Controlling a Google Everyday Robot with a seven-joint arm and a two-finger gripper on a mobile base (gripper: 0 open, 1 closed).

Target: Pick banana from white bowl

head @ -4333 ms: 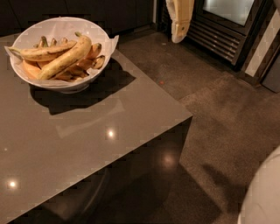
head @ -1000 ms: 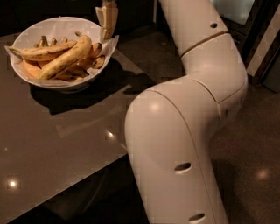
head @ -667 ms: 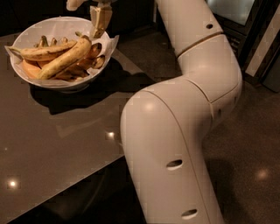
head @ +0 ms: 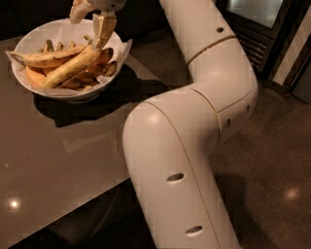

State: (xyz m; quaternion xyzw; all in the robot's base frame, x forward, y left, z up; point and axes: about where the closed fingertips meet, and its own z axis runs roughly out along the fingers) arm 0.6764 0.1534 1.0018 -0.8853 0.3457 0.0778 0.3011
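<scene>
The white bowl (head: 29, 41) with its paper liner stands at the far left of the table. The banana (head: 68, 68), long, thick and pale yellow, lies diagonally across the pile in it. A slimmer yellow banana (head: 48, 57) lies just behind it, and short orange-tinted ones (head: 34, 77) lie beneath. My gripper (head: 87, 30) hangs over the bowl's right side with its fingers apart. One finger (head: 103, 29) reaches down to the banana's upper right end. The other finger (head: 78, 10) is higher, over the bowl's back. Nothing is held.
The glossy grey-brown table (head: 58, 155) has its right edge near the bowl. My large white arm (head: 194, 121) fills the middle of the view and hides the table's corner. A dark floor (head: 277, 170) lies to the right, and a dark appliance (head: 257, 29) stands at the back right.
My arm has swung in from the right. The gripper has moved left and down from well to the right of the bowl to over the banana's upper end. The bananas have not moved.
</scene>
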